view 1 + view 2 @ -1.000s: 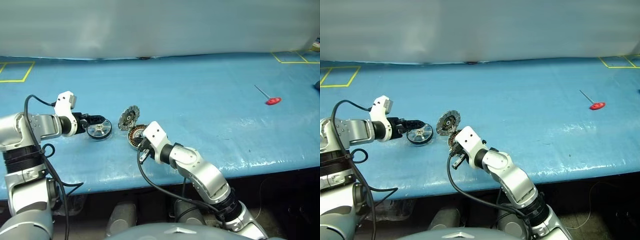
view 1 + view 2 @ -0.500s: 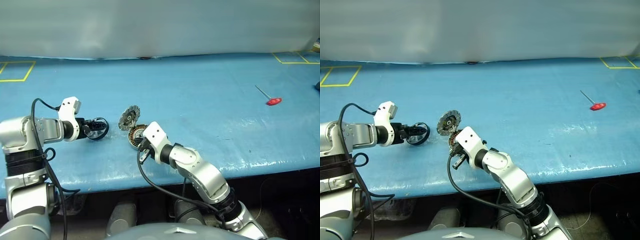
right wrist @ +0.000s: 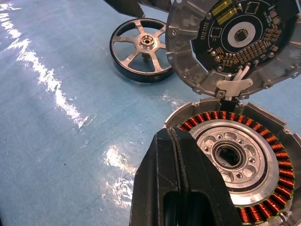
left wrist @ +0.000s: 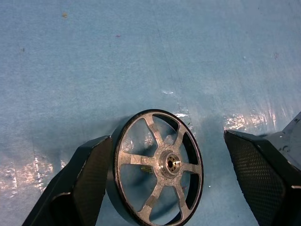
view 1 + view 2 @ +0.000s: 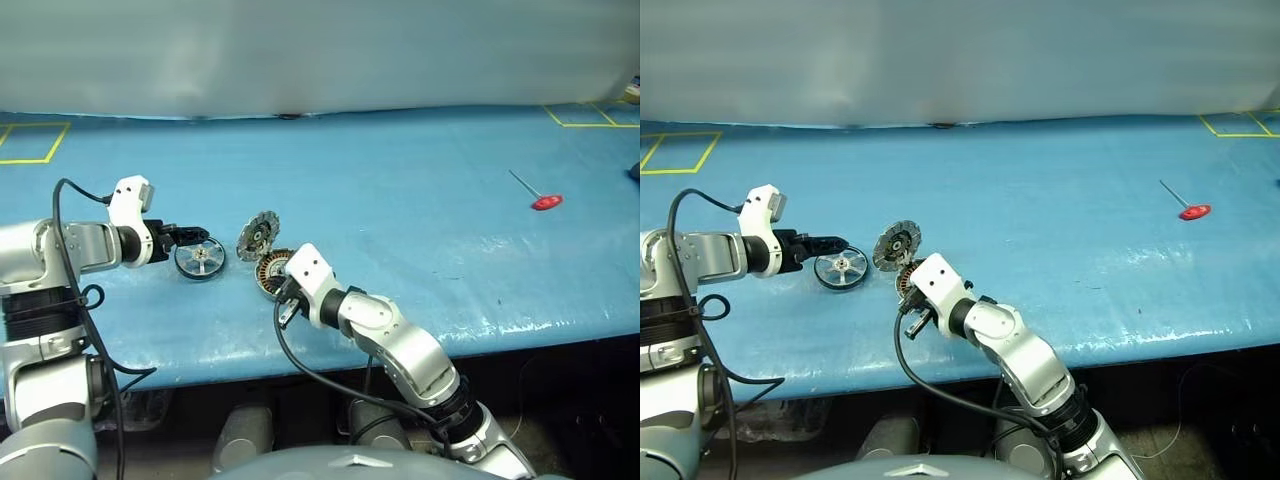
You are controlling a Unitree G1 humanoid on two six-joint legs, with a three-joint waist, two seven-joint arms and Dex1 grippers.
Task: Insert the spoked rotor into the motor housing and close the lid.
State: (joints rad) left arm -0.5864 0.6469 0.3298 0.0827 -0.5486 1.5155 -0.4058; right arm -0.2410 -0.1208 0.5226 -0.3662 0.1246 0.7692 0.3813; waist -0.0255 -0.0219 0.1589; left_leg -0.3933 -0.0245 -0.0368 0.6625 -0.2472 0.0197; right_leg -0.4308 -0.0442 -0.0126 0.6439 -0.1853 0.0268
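**Rotor framed but not gripped; housing pinned open**

The spoked rotor [image 5: 200, 259] is seen lying flat on the blue table [image 5: 420, 200], just to the left of the motor housing [image 3: 240, 160]. The left gripper [image 4: 167, 181] is held around it with its fingers [image 4: 80, 183] spread wide: one pad appears to be touching or almost touching the dark rim, while the other is well apart from it, so nothing is pinched yet. The right gripper [image 3: 181, 188] is pressed shut, and its tips are laid on the housing's near rim, over the copper windings. The lid [image 3: 230, 42] is stood up on its hinge at the housing's far edge, its dark circuit face turned towards the cup.

Several risks are judged from this. If the jaws are closed off-centre, the rotor could be pushed sideways across the slick sheet rather than lifted. If it is carried tilted, the hub may be missed and the windings scraped. The raised lid could be knocked shut by the incoming rotor, since little room is left beside it. The shut right fingers may also block the seat if not withdrawn.
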